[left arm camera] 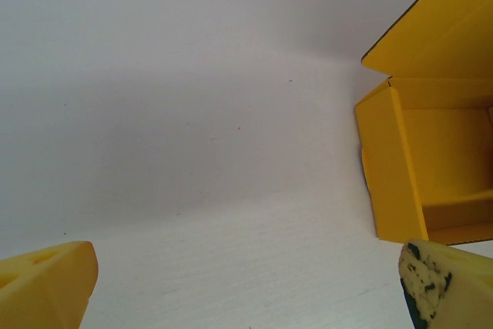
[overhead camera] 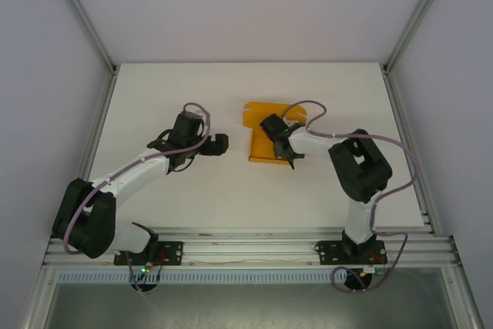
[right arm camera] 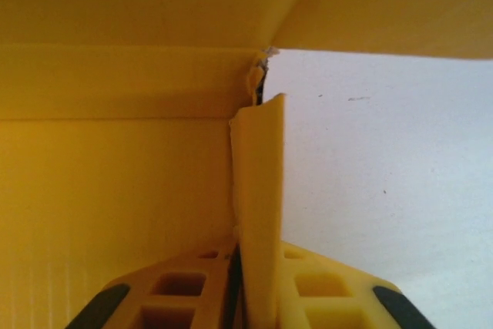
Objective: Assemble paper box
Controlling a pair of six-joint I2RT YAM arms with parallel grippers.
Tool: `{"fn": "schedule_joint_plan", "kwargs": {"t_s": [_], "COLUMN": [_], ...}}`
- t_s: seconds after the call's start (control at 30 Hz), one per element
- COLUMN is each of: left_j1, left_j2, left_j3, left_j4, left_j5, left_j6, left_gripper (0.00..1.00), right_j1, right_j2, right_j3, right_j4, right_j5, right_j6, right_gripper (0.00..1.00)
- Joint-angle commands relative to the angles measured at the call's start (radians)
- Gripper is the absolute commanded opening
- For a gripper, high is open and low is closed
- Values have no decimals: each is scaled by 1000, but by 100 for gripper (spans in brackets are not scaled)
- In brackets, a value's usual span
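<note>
The paper box [overhead camera: 262, 125] stands partly folded on the white worktop [overhead camera: 192, 90], just right of centre and somewhat toward the far side. Its far panel lies flatter, and its near edge runs straight across, facing the arm bases.

The right pincer [overhead camera: 286, 152] is at the box's near right part, clamped on a thin upright wall of card. In the right wrist view, that wall's edge [right arm camera: 258, 182] stands vertical, squeezed between the two yellow fingers [right arm camera: 185, 287]. Orange card fills the space to its left and overhead, and bare worktop lies to its right. The wall's top corner looks slightly crumpled where it meets the fold.

The left pincer [overhead camera: 219, 144] is just left of the box and apart from it, with its jaws spread wide and nothing between them. In the left wrist view, its fingertips [left arm camera: 46, 283] sit at the lower corners. The box's open interior and a raised flap [left arm camera: 431, 28] lie off to the right.

Bare worktop stretches wide to the left of the box, beyond it, and between it and the arm bases. Aluminium frame posts [overhead camera: 81, 17] and pale walls close the worktop in at left, right and far side.
</note>
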Motion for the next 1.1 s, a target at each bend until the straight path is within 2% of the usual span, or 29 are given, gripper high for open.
{"fn": "schedule_joint_plan", "kwargs": {"t_s": [0.0,0.07,0.7,0.97,1.07], "left_j1": [-6,-7,-6,-6,-6], "left_j2": [-11,-14,-37,-56,-67], "left_j3": [30,33,47,40,30], "left_j4": [-15,-15,-36,-40,-36], "left_j5": [-40,-43,-67,-62,-55], "left_j6": [28,32,39,30,25], "left_gripper": [100,100,100,100,100], "right_j1": [6,18,64,65,66], "right_j2": [160,180,154,-21,-88], "right_j3": [-29,-29,119,-26,-81], "right_j4": [-282,-282,-326,-1,100], "right_j5": [9,11,242,-33,-131], "right_j6": [64,65,-21,-120,-152], "right_gripper": [20,1,0,2,13]}}
